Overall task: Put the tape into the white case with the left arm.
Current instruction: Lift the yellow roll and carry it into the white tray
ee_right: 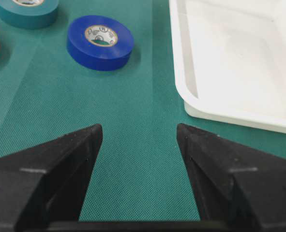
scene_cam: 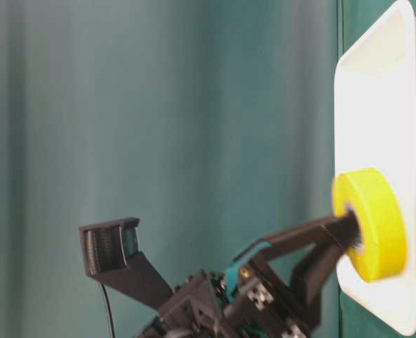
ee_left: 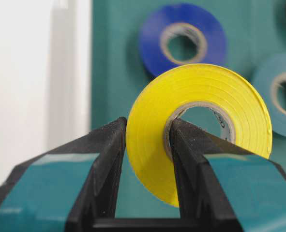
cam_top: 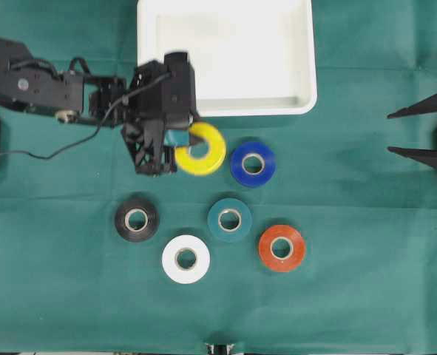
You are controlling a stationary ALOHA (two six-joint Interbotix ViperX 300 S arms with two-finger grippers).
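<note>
Nearest the front edge of the green-covered worktop point(cam_top: 55, 296) lies a white roll point(cam_top: 185, 259), with a red roll point(cam_top: 282, 248) beside it to the right; just beyond them sit a black roll point(cam_top: 137, 220) and a teal roll point(cam_top: 229, 220); farther back a blue roll point(cam_top: 253, 164) lies flat, near the yellow tape point(cam_top: 203, 150); the left hand point(cam_top: 191, 142) is clamped on that yellow tape, one finger through its hole and the other against its outer face, holding it lifted just before the near rim of the white case point(cam_top: 225, 103); the right hand point(cam_top: 392, 133) rests at the right edge, its fingers spread wide and holding nothing.
</note>
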